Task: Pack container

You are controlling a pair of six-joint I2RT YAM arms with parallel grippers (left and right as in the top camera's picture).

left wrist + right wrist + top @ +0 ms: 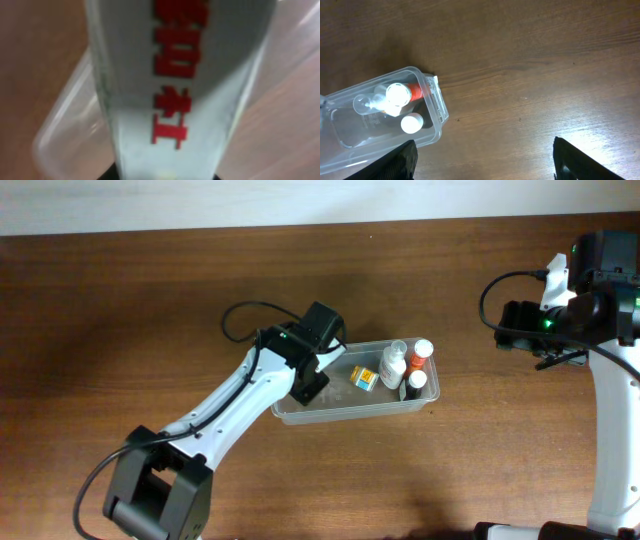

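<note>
Overhead, my left pincer (310, 380) hangs over the left end of the container (345, 412), which lies mid-table (150, 300) with its long side running left to right. In its right half stand a white bottle (393, 364), an orange bottle (421, 354) and a dark bottle (415, 386), with a small yellow box (365, 377) beside them. My left wrist view is filled by a blurred white pack (175, 100) with red lettering, clamped in that pincer above the container's rim. My right pincer (485, 167) is spread wide and holds nothing, over bare wood to the right of the container.
</note>
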